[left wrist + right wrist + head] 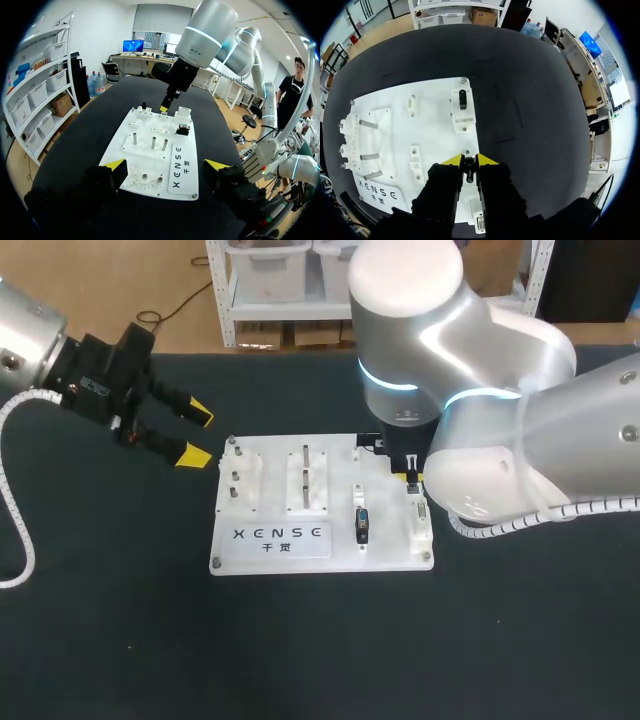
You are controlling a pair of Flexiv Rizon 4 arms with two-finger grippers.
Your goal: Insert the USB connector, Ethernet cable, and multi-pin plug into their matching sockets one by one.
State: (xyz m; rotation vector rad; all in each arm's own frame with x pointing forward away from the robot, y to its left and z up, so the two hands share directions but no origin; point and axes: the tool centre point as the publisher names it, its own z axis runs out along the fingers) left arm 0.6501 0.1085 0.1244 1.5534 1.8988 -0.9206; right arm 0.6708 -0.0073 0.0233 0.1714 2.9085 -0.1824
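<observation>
The small dark plug (468,167) sits pinched between the two yellow tips of the right gripper (469,160), whose fingers are drawn close and clamp it from both sides (too little of it shows to tell which kind of plug it is). It is held right at the surface of the white board (270,540), on the board's far right part. Whether it touches the board cannot be told.

Ahead of this gripper, a black connector (463,98) stands in a white block (461,120) on the board. Under the gripper's body, behind the fingers, lies a grey multi-pin connector (480,221). In the head view it is just in front of the gripper.

The right arm comes in from the right and bends steeply over the board, its wrist pointing almost straight down.

The left gripper (197,433) hangs above the dark table (120,620), off the board's far left corner and apart from it. Its fingers are spread wide with nothing between them. The left arm enters from the upper left and slants down towards the board. In its wrist view the board lies ahead of the parted tips.
</observation>
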